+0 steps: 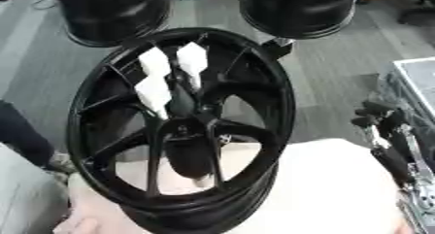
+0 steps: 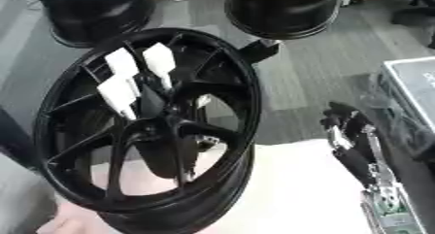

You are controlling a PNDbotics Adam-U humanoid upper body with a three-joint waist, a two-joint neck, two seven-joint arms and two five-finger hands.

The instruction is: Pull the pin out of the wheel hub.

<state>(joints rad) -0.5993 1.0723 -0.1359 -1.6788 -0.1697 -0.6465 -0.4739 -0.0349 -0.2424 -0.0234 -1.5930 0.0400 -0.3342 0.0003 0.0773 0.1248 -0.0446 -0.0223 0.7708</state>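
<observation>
1. Wheel hub (image 1: 183, 131), black with curved spokes, stands tilted on a pale counter (image 1: 331, 189), its open face turned up toward the camera and its lower rim resting on the counter's near part.
2. Three white block-headed pegs sit on the upper spokes, above the hub's centre; two lie side by side near the rim, the third lower and to the left.
3. Near the centre bore a small pale piece (image 1: 225, 140) shows between the spokes; whether it is the pin I cannot tell.
4. The right hand (image 2: 353, 141) hangs at the counter's right edge, well apart from the wheel, its dark fingers relaxed and part-bent, holding nothing.
5. The left hand shows in neither view.
6. Two more black wheels stand on the grey floor (image 1: 340, 68) behind: one at upper left (image 1: 110, 9), one at upper right (image 1: 297, 7).
7. A grey case (image 2: 416, 92) lies at the right edge, beyond the right hand.
</observation>
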